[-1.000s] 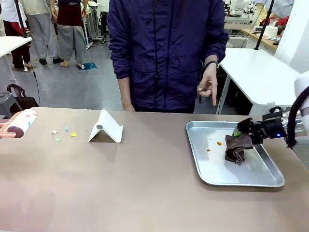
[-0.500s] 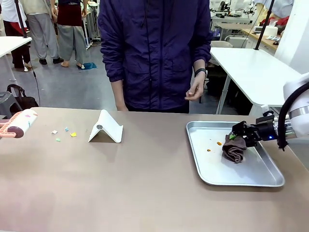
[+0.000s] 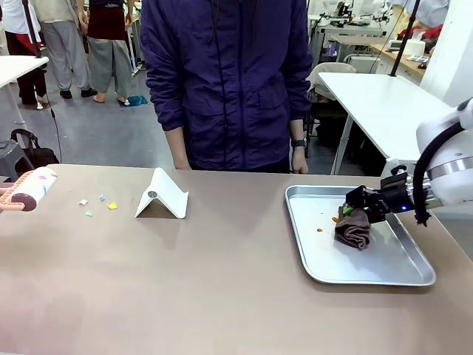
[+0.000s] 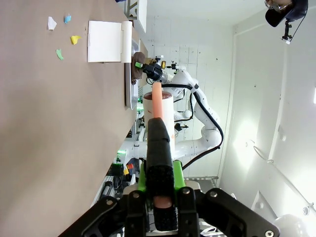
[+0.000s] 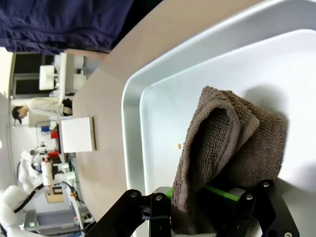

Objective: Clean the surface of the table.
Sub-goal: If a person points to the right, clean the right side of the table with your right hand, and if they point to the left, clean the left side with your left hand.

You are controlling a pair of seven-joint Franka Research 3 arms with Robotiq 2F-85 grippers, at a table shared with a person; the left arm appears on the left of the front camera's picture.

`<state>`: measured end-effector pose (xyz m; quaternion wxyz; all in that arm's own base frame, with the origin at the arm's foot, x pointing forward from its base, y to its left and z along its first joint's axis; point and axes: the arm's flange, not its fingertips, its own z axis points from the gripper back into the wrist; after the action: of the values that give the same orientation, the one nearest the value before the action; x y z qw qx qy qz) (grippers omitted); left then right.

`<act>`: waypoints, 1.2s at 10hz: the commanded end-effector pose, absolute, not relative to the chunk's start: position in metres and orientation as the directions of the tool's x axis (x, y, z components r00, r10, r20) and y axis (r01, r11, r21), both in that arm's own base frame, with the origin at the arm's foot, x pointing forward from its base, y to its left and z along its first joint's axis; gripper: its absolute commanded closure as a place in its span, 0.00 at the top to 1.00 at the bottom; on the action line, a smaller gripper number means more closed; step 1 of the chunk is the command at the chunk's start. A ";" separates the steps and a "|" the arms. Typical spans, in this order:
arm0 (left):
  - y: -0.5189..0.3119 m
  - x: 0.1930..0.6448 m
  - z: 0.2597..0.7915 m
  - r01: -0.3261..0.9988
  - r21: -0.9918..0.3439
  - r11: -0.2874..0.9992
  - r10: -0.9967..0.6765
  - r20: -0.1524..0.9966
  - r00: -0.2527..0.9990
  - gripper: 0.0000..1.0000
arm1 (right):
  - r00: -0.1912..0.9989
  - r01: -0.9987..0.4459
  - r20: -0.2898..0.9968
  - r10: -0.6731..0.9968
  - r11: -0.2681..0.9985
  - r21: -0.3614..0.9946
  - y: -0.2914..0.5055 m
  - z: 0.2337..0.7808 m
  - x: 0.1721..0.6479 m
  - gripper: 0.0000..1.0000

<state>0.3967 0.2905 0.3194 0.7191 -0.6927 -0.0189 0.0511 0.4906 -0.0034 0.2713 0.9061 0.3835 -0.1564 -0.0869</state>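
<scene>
While clamping the brown towel (image 3: 353,228) in the right tool (image 3: 353,201) over the silver tray (image 3: 369,278), press flat and drag across the orange spots (image 3: 320,229). Avoid snagging the tray rim. Hold the lint roller (image 3: 33,189) clenched in the left tool (image 4: 160,177) at the left edge of the tan surface (image 3: 222,288), ready for the paper scraps (image 3: 100,203) near the white stand (image 3: 162,196).

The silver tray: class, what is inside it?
A crumpled brown cloth, gripped by the right tool, and small orange spots on the floor of the tray. Whatever lies beneath the cloth is covered.
</scene>
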 end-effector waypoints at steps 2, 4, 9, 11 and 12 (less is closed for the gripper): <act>0.287 0.392 0.323 -0.027 -0.999 0.029 0.102 -0.024 0.995 0.00 | 0.942 -0.030 0.263 -0.206 0.731 0.682 0.020 0.284 0.488 0.00; 0.287 0.392 0.323 -0.027 -0.999 0.029 0.102 -0.024 0.995 0.00 | 0.949 -0.093 0.280 -0.144 0.719 0.689 0.046 0.293 0.487 0.00; 0.287 0.392 0.323 -0.027 -0.999 0.029 0.102 -0.024 0.995 0.00 | 0.961 -0.178 0.276 -0.013 0.737 0.652 0.099 0.289 0.487 0.00; 0.287 0.392 0.323 -0.027 -0.999 0.029 0.102 -0.024 0.995 0.00 | 0.961 -0.202 0.277 0.014 0.719 0.665 0.112 0.290 0.484 0.00; 0.287 0.392 0.323 -0.027 -0.999 0.029 0.102 -0.024 0.995 0.00 | 0.959 -0.210 0.284 0.028 0.741 0.638 0.117 0.289 0.484 0.00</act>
<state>0.3966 0.2906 0.3194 0.7191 -0.6927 -0.0190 0.0511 0.4797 0.1119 0.2872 0.9178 0.3727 -0.1237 0.0582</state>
